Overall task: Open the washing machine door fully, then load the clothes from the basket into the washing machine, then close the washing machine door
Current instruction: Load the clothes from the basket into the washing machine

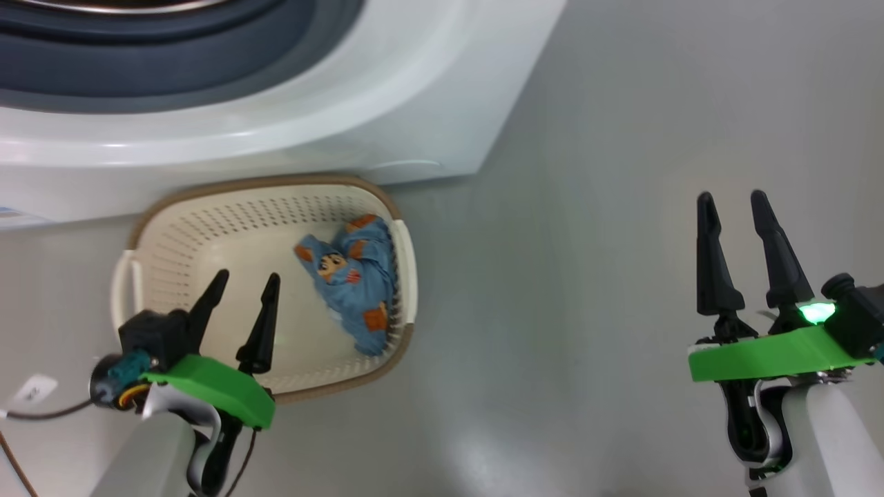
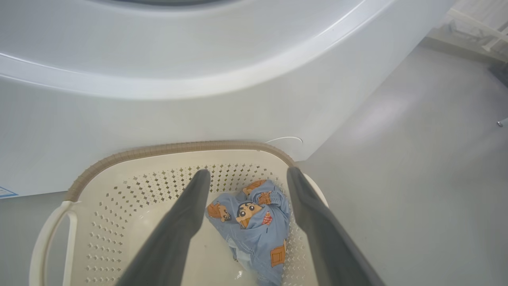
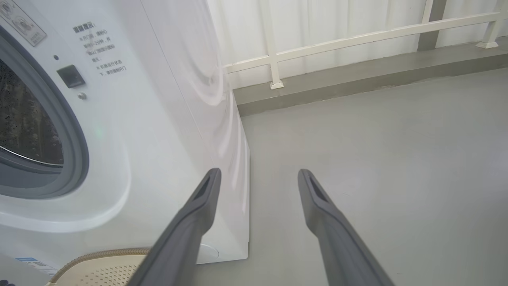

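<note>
The white washing machine (image 1: 387, 90) stands at the top of the head view, its grey-blue seal (image 1: 173, 62) uncovered; the washing machine door is out of view. The steel drum (image 3: 24, 119) shows in the right wrist view. The cream basket (image 1: 207, 228) sits on the floor against the machine's front. One piece of the light-blue clothes (image 1: 356, 283) lies at its right side. My left gripper (image 1: 247, 276) hangs open above the basket's near left part, apart from the garment (image 2: 254, 222). My right gripper (image 1: 731, 197) stands open over bare floor, far right of the basket.
Grey floor (image 1: 587, 310) spreads to the right of the machine and basket. A white railing (image 3: 357, 39) on a low kerb runs behind the machine's right side. A small white tag (image 1: 33, 390) and a cable lie at the lower left.
</note>
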You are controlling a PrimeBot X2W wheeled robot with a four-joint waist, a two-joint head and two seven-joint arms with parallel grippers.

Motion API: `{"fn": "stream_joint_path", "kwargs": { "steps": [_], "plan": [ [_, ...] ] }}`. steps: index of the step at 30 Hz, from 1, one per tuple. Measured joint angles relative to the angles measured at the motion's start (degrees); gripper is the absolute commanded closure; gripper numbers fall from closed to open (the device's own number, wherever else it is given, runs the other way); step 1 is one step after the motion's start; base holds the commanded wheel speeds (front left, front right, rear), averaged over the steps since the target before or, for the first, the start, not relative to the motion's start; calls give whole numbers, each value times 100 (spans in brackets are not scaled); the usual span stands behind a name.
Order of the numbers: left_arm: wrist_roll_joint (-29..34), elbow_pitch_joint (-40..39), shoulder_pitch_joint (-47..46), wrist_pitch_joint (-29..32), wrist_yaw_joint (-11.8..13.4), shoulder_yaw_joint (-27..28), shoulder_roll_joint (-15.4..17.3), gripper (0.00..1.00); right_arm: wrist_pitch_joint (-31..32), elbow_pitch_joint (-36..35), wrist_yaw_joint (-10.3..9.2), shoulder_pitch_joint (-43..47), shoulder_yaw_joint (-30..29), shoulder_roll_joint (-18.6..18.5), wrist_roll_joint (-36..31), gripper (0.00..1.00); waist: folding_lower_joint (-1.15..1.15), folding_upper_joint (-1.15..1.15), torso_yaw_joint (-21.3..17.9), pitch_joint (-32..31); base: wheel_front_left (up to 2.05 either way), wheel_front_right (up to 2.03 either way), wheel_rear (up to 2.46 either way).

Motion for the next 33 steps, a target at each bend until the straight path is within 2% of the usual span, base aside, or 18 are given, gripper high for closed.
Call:
{"fn": "stream_joint_path", "kwargs": {
  "steps": [8, 20, 33],
  "plan": [
    [-276, 656, -683, 0, 0, -739, 333, 0, 0, -91, 0, -255, 222, 44, 120, 0, 0, 0, -408, 532, 0, 0, 0],
    [-1140, 1284, -1561, 0, 0, -2115, 922, 0, 0, -250, 0, -288, 393, 57, 166, 0, 0, 0, -888, 1248, 0, 0, 0],
    [-2683, 1525, -2335, 119, 0, -3577, 1352, 0, 0, -433, 0, -398, 617, 62, 149, 0, 0, 0, -1081, 1684, 0, 0, 0]
  ]
}}
